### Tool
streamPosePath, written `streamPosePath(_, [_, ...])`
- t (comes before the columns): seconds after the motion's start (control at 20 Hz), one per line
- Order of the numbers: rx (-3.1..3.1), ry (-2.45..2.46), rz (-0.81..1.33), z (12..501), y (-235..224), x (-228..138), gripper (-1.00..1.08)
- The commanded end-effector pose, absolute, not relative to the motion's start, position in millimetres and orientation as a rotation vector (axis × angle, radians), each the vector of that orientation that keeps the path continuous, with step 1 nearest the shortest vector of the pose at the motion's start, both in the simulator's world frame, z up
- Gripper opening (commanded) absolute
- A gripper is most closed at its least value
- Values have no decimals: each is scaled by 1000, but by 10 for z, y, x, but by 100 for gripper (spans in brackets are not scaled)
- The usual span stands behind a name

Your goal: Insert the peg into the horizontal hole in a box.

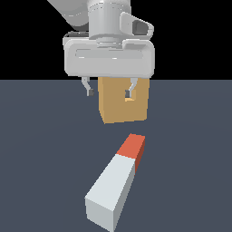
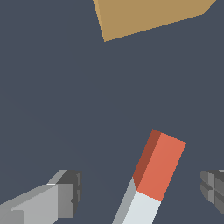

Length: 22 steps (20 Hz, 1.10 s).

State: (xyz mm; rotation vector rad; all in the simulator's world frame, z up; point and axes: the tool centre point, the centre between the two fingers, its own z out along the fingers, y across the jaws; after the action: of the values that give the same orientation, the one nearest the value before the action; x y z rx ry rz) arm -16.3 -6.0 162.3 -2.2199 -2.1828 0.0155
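Peg [image 1: 118,181] lies flat on the bench [image 1: 41,158], orange end pointing toward the far box [image 1: 123,100] and its hole [image 1: 130,94]. Fingers [image 2: 65,194] hang spread wide above it, holding nothing, seemingly lined up to straddle it.

A flat, plain slate-blue tabletop [image 1: 41,149] fills the lower part of the exterior view, uniform in colour with no markings or seams. It ends in a straight horizontal edge across the picture, and above that edge lies a flat black background [image 1: 27,41] with no detail. In the wrist view the same dark blue-grey surface [image 2: 65,100] covers nearly the whole picture, evenly shaded and featureless. No other loose items lie on it in either view.
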Motion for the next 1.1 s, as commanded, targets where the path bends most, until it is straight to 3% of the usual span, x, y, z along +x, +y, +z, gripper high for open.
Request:
streamPosePath(0.0, [-2220, -2183, 16, 1623, -60, -163, 100])
streamPosePath(0.4, [-2296, -2111, 14, 1467, -283, -100, 100])
streamPosePath(1.05, [-2599, -1764, 4, 807, -1290, 2, 100])
